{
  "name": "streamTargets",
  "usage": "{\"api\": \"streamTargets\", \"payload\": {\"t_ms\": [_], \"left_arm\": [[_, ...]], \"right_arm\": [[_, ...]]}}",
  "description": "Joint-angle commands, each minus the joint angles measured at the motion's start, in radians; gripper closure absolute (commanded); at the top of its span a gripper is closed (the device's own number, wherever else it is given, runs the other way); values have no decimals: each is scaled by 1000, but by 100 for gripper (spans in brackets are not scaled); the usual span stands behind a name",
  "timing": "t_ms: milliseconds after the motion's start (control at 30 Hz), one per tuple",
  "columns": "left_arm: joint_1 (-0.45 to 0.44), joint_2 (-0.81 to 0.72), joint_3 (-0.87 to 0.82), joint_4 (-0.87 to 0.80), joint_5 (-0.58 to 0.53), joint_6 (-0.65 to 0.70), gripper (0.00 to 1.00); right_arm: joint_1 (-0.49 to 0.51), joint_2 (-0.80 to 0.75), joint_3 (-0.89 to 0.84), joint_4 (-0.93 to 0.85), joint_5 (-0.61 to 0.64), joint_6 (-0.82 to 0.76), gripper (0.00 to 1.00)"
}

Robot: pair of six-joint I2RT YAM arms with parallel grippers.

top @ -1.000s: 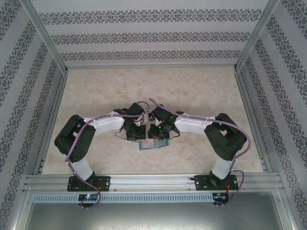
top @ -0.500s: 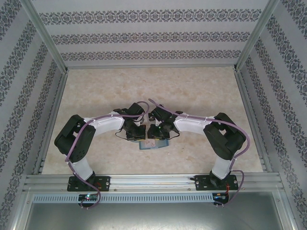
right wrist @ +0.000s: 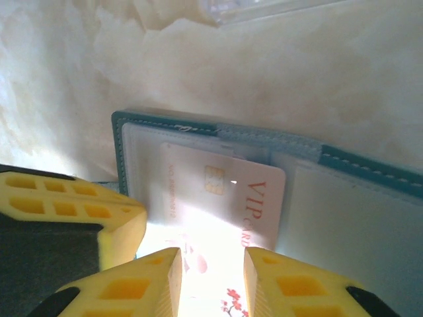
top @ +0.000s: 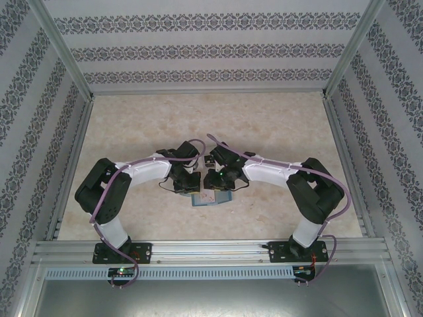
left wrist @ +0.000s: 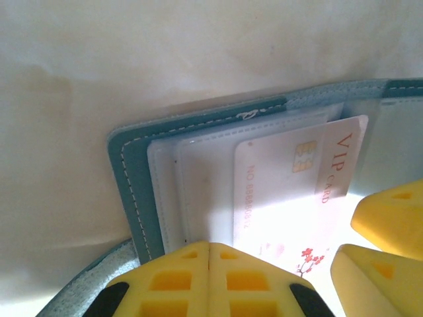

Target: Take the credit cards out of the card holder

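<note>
The teal card holder (top: 213, 200) lies open on the table between the two arms, its clear sleeves facing up. In the left wrist view the card holder (left wrist: 129, 178) has a white credit card (left wrist: 291, 191) printed "VIP CARD" partly slid out of a sleeve. My left gripper (left wrist: 209, 247) is shut, its tips resting on the sleeves beside the card. In the right wrist view my right gripper (right wrist: 211, 264) stands open over the same credit card (right wrist: 225, 191), a fingertip on either side above its near end. The card lies flat on the card holder (right wrist: 344, 162).
A small pale flat piece (top: 208, 160) lies on the table just behind the grippers; its clear-looking edge (right wrist: 264, 6) shows at the top of the right wrist view. Aluminium rails (top: 198, 247) border the beige tabletop (top: 211, 125), with patterned walls around.
The right gripper's jaws have spread apart over the card, and the right arm has shifted slightly. The left gripper and the card holder have stayed put.
</note>
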Motion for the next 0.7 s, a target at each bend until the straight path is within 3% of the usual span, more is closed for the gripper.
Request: {"api": "streamTargets", "payload": {"t_ms": [0, 667], "left_arm": [[-19, -27, 36, -46, -12, 17, 100], [-49, 84, 69, -123, -59, 55, 100]], "right_arm": [[-14, -1, -18, -5, -12, -9, 69], [-16, 51, -37, 19, -37, -20, 69]]}}
